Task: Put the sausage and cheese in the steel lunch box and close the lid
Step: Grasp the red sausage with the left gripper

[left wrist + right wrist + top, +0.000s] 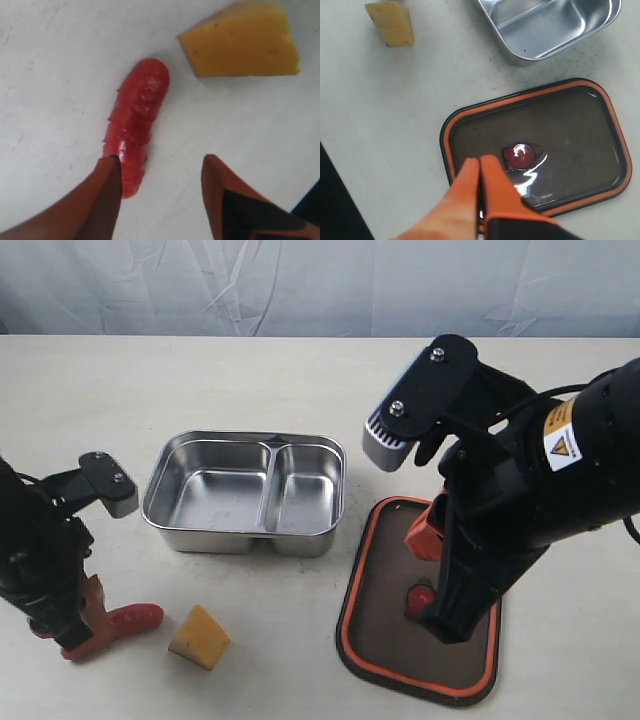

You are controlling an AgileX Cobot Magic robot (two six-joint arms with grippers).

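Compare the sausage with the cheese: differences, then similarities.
The sausage is glossy red, the cheese matte yellow-orange. The sausage is a rounded cylinder, the cheese a wedge. The sausage's end sits inside the open left gripper; the cheese lies outside it. Both rest on the table, outside the box.

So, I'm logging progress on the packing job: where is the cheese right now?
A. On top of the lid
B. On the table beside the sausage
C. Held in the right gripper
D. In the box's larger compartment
B: the cheese lies on the table next to the sausage, and both compartments of the steel lunch box are empty.
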